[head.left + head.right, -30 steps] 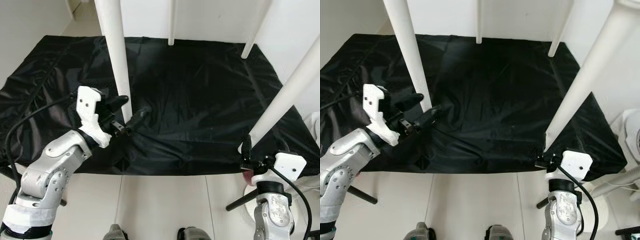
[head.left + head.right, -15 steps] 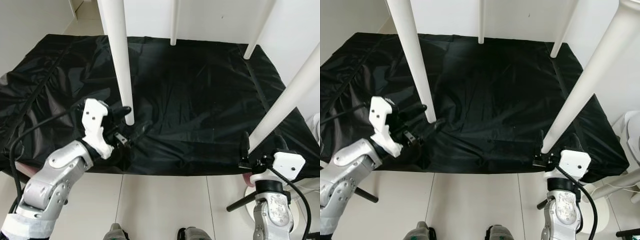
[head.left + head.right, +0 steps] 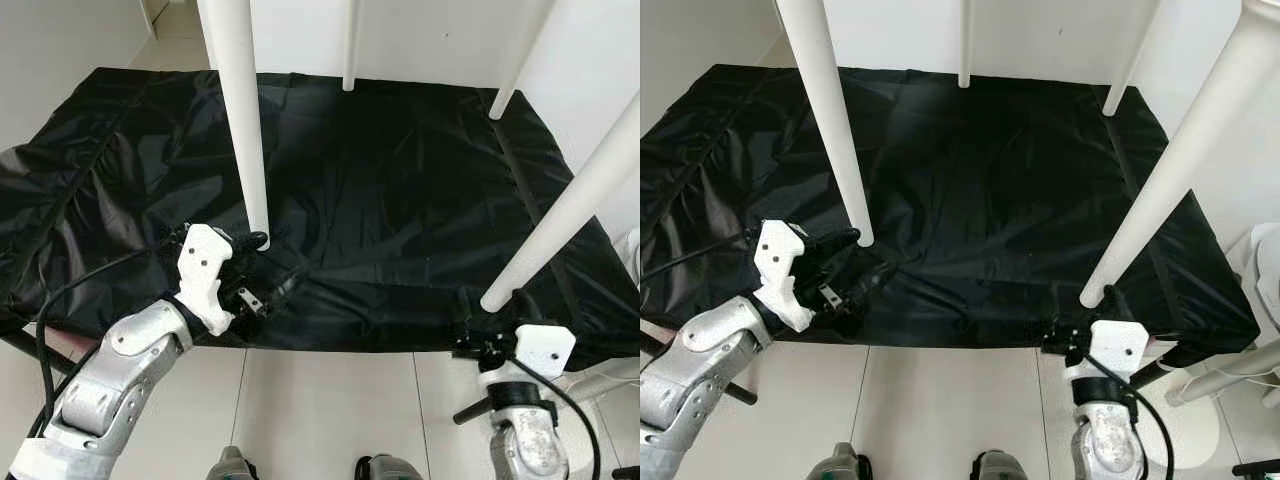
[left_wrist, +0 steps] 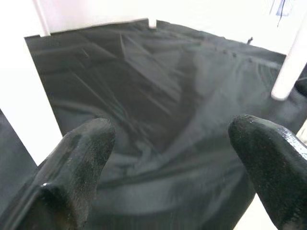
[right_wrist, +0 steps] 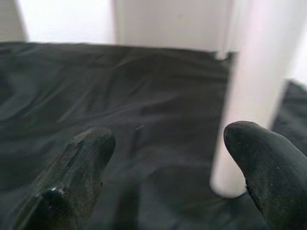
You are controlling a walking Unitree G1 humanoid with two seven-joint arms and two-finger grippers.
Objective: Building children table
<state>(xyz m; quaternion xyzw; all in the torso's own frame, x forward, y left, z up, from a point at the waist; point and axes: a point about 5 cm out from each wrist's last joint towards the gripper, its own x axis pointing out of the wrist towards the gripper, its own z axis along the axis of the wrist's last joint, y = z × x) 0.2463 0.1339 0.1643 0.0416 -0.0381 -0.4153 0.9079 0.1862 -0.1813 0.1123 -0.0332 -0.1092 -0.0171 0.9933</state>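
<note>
A white children's table stands over a black sheet (image 3: 390, 190) on four white legs. The front-left leg (image 3: 241, 120) ends just beyond my left gripper (image 3: 268, 266), which is open, low over the sheet's front edge, with only fabric between its fingers (image 4: 76, 163). In the left wrist view that leg (image 4: 21, 96) lies outside one finger. My right gripper (image 3: 490, 322) is open just before the foot of the front-right leg (image 3: 570, 205). In the right wrist view this leg (image 5: 242, 96) stands close beyond one fingertip (image 5: 264, 163).
Two back legs (image 3: 350, 45) (image 3: 512, 75) stand at the sheet's far edge against a white wall. Pale floor tiles (image 3: 320, 410) run along the sheet's front edge. A white round base (image 3: 1265, 265) sits at the far right. My feet show at the bottom.
My left gripper has pulled back from around the front-left leg toward the sheet's front edge. The right gripper has dropped and shifted left, away from the front-right leg's foot.
</note>
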